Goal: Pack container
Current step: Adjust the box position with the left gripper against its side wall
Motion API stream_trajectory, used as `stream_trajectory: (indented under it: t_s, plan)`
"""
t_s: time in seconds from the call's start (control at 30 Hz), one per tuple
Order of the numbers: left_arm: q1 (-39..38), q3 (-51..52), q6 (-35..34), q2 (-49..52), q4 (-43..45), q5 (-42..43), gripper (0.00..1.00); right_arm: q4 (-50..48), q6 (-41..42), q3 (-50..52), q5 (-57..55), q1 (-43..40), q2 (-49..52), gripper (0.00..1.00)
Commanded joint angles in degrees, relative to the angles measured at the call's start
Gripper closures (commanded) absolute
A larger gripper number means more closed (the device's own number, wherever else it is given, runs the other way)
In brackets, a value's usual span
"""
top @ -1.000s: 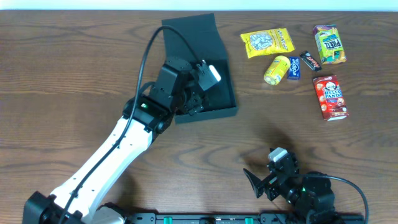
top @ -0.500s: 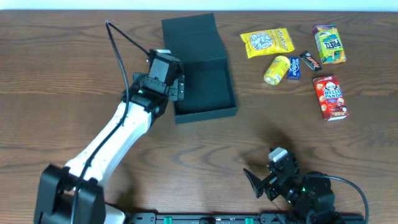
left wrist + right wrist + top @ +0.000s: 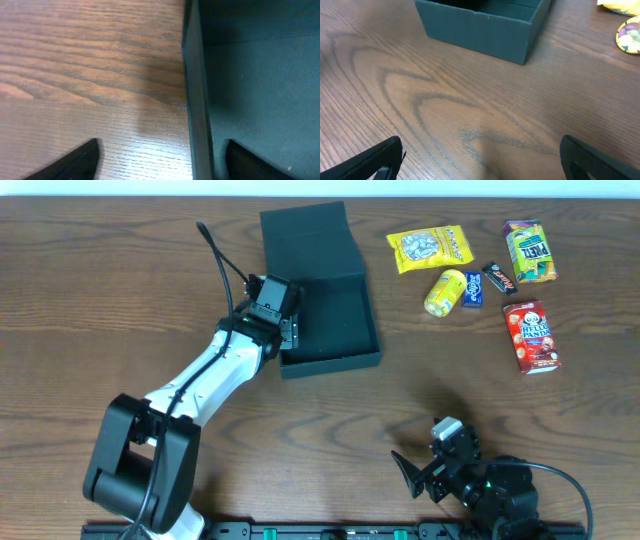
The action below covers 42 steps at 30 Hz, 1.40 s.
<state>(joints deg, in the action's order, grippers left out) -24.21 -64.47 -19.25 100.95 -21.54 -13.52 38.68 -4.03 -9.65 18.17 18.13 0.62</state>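
The container (image 3: 335, 330) is a dark square box, open and empty inside, with its flap lid (image 3: 305, 235) raised at the back. My left gripper (image 3: 284, 330) is open and straddles the box's left wall. In the left wrist view the wall (image 3: 196, 100) runs between the fingers (image 3: 161, 146), one finger over the table and one inside the box. My right gripper (image 3: 440, 470) is open and empty near the table's front edge. In the right wrist view its fingers (image 3: 480, 150) point toward the container (image 3: 480, 30).
Snacks lie at the back right: a yellow packet (image 3: 430, 248), a yellow can (image 3: 445, 291), a small blue packet (image 3: 474, 289), a dark bar (image 3: 499, 277), a green packet (image 3: 529, 251) and a red box (image 3: 531, 335). The yellow can also shows in the right wrist view (image 3: 630, 35).
My left gripper has moved from over the box's inside out to the left, then back onto the left wall. The right arm and the snacks have not moved.
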Motion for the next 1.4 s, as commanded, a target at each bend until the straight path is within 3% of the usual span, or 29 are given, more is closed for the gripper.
stream_trajectory:
  t_s: [0.0, 0.03, 0.1, 0.23, 0.53, 1.2, 1.3, 1.33, 1.37]
  plan:
    - [0.0, -0.9, -0.1, 1.4, 0.4, 0.1, 0.48, -0.1, -0.8, 0.2, 0.0, 0.3, -0.3, 0.01]
    - [0.0, -0.9, -0.1, 1.8, 0.9, 0.1, 0.60, -0.1, -0.7, 0.2, 0.0, 0.3, -0.3, 0.01]
    - [0.0, -0.9, -0.1, 2.5, 1.7, 0.1, 0.75, -0.1, -0.8, 0.2, 0.0, 0.3, -0.3, 0.01]
    - [0.0, -0.9, 0.0, 2.8, 3.3, 0.1, 0.94, -0.1, -0.8, 0.2, 0.0, 0.3, -0.3, 0.01]
    - [0.0, -0.9, 8.4, 2.8, 5.1, 1.8, 0.94, -0.1, -0.8, 0.2, 0.0, 0.3, -0.3, 0.01]
    - [0.0, -0.9, 9.1, 2.8, 5.2, 1.5, 0.94, -0.1, -0.8, 0.2, 0.0, 0.3, -0.3, 0.01]
    - [0.0, -0.9, 11.9, 2.8, 5.5, 1.6, 0.94, -0.1, -0.8, 0.2, 0.0, 0.3, -0.3, 0.01]
    - [0.0, -0.9, 12.0, 2.8, 5.6, 1.5, 0.93, -0.1, -0.8, 0.2, 0.0, 0.3, -0.3, 0.01]
    - [0.0, -0.9, 12.0, 2.8, 5.7, 1.5, 0.84, -0.1, -0.8, 0.2, 0.0, 0.3, -0.3, 0.01]
